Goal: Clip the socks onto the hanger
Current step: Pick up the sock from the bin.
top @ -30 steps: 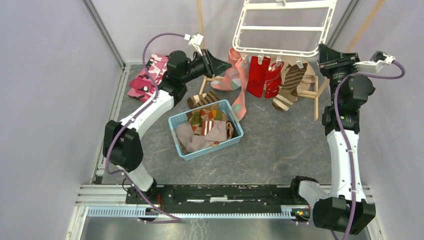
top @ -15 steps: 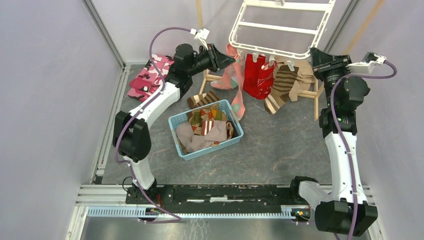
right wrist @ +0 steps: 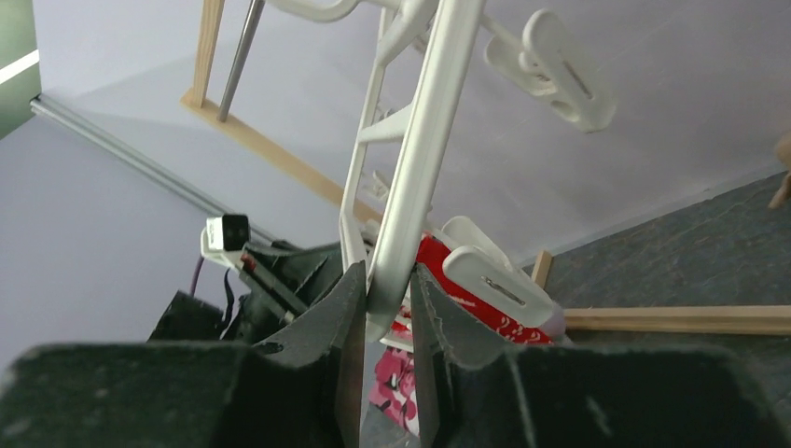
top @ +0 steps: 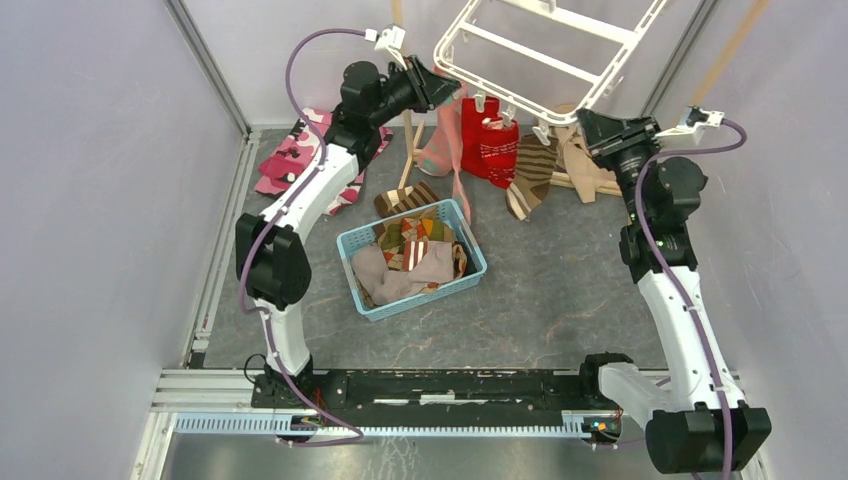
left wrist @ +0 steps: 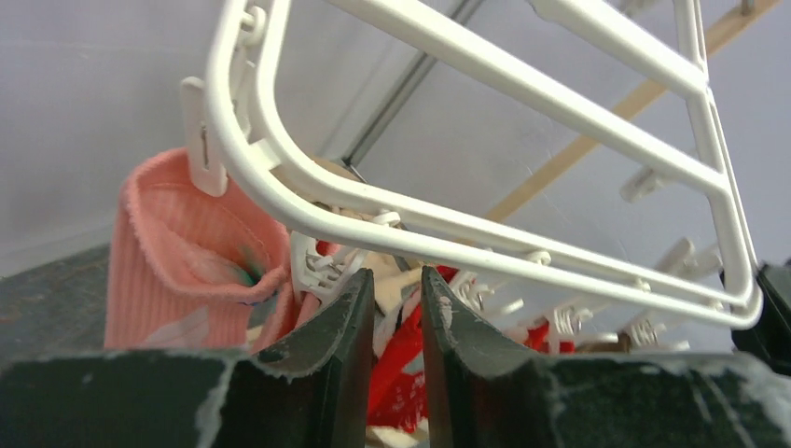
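- grey floor (top: pixel 560 290) lay under us; the hanger (top: pixel 540 45) hung tilted at twelve o'clock.
- our left gripper (top: pixel 447 84) sat slightly open just off its eight o'clock corner.
- our right gripper (top: pixel 585 120) clamped its rim at five o'clock.
- the socks (top: pixel 490 150) dangled clipped along the near rim.

Tilted white hanger (left wrist: pixel 522 45) carries clipped socks (top: pixel 487 145).

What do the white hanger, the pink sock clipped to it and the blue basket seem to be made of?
The hanger: likely rigid plastic, smooth and slightly glossy, with moulded bars. The pink sock: knitted fabric, matte, with visible ribbing and a fuzzy edge. The basket: probably plastic, judging by its thin slotted wall.
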Available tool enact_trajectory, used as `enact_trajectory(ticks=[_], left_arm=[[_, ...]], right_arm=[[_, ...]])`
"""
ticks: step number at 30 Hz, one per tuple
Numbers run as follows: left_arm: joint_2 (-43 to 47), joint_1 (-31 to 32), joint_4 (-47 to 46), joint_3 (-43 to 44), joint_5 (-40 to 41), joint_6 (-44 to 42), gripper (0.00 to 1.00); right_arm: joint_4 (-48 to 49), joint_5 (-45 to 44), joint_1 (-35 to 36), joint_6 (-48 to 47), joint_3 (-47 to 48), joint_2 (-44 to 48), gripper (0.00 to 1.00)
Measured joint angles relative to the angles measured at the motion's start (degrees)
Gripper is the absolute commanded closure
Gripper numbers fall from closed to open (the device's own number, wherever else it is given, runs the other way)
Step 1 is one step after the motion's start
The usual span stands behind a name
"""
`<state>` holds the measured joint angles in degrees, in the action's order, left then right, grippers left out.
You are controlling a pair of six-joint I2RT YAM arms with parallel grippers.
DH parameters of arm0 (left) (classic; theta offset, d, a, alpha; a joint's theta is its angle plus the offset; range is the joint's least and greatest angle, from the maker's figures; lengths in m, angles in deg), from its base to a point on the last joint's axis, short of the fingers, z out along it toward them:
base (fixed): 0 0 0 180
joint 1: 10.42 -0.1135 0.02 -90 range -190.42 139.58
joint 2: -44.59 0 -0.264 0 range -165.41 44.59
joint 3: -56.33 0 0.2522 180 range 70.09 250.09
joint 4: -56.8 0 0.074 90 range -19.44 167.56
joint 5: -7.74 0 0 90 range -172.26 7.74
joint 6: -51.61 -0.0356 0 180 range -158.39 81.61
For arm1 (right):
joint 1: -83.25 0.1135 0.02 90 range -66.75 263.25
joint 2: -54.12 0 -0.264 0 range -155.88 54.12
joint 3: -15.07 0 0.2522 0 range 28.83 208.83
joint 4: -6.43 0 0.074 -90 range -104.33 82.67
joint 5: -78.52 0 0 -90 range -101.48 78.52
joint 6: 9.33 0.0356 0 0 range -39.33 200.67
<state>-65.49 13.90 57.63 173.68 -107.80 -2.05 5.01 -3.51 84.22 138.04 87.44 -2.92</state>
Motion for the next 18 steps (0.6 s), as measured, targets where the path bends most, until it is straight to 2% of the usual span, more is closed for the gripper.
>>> enact_trajectory(ticks=[7,11,18], left_arm=[[-3.23,-2.89,1.64,6.47,0.57,-0.63,0.67],[-4.22,-3.76,1.79,7.69,1.29,-0.63,0.67],[-4.63,-5.29,1.9,8.11,1.46,-0.63,0.66]], right_arm=[[0.24,-0.46,8.52,-0.44,-0.26,-0.35,0.67],[0.92,-1.42,13.81,-1.05,-0.24,-2.32,0.58],[0.81,-2.89,17.84,-2.84,1.46,-7.28,0.54]])
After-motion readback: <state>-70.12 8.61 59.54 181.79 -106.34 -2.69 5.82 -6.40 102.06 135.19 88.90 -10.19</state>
